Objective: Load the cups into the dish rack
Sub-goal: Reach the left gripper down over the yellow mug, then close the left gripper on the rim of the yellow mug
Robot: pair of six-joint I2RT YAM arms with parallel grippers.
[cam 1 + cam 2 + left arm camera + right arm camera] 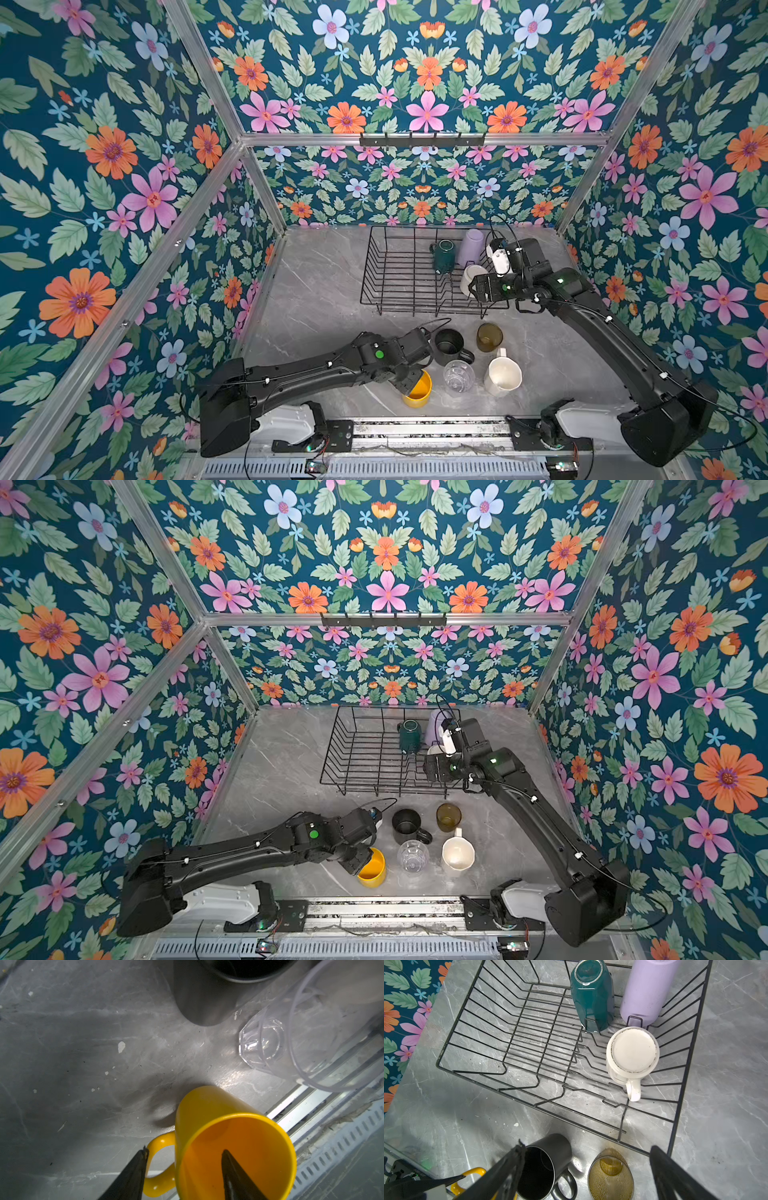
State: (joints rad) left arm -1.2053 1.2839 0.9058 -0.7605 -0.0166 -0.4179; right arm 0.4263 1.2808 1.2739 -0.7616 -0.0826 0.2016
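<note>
The black wire dish rack [371, 266] [471, 1022] stands at the back. In it a dark green mug [591, 997], a lilac tumbler [645, 993] and a white mug [632, 1053] sit upside down. In front stand a black mug [449, 345], an olive tumbler [489, 336], a clear glass [458, 376], a cream mug [503, 376] and a yellow mug [419, 390] [228, 1147]. My left gripper [185, 1150] is open astride the yellow mug's wall, with one finger inside and one by the handle. My right gripper [587, 1148] hangs open and empty over the rack's front right corner.
A black hook rail [422, 141] is fixed high on the back frame. Floral walls with aluminium posts close in the grey marble table [316, 291] on three sides. A metal rail [415, 428] with both arm bases runs along the front edge.
</note>
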